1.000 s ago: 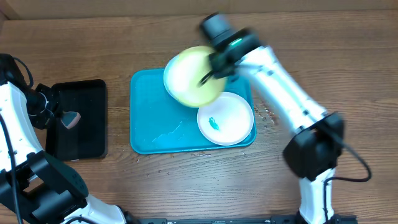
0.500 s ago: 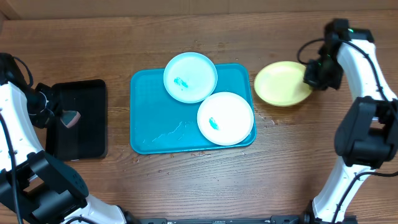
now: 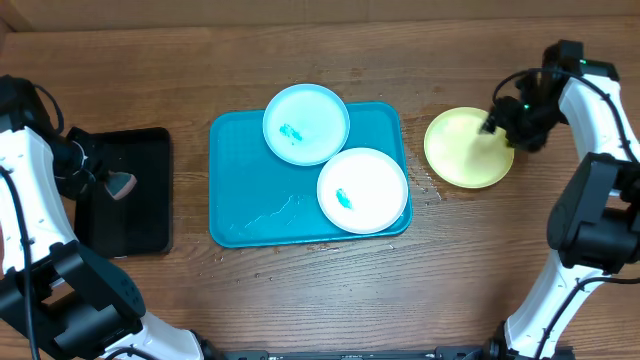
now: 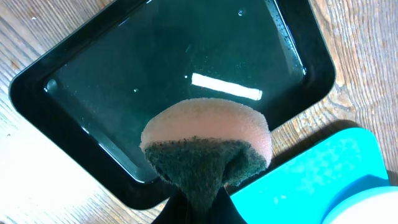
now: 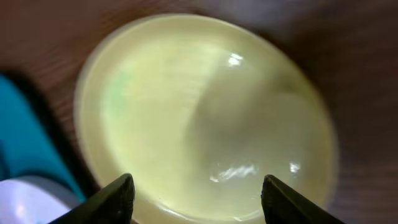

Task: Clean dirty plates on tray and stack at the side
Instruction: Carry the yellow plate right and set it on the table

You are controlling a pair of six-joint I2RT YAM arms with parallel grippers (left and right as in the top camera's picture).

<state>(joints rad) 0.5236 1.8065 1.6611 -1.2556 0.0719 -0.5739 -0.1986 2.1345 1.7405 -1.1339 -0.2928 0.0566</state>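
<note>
Yellow-green plate (image 3: 468,148) moved farther from tray (image 3: 240,170), lying flat, right claw (image 5: 198,186) apart, left claw (image 4: 194,204) clamping sponge (image 4: 208,134).

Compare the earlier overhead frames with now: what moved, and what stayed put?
The right gripper carried the yellow-green plate from above the tray rightward onto the table. Its jaws now stand open, so the plate looks released. The light blue plate and white plate stayed on the tray. The left gripper stayed over the black tray, holding the sponge.
</note>
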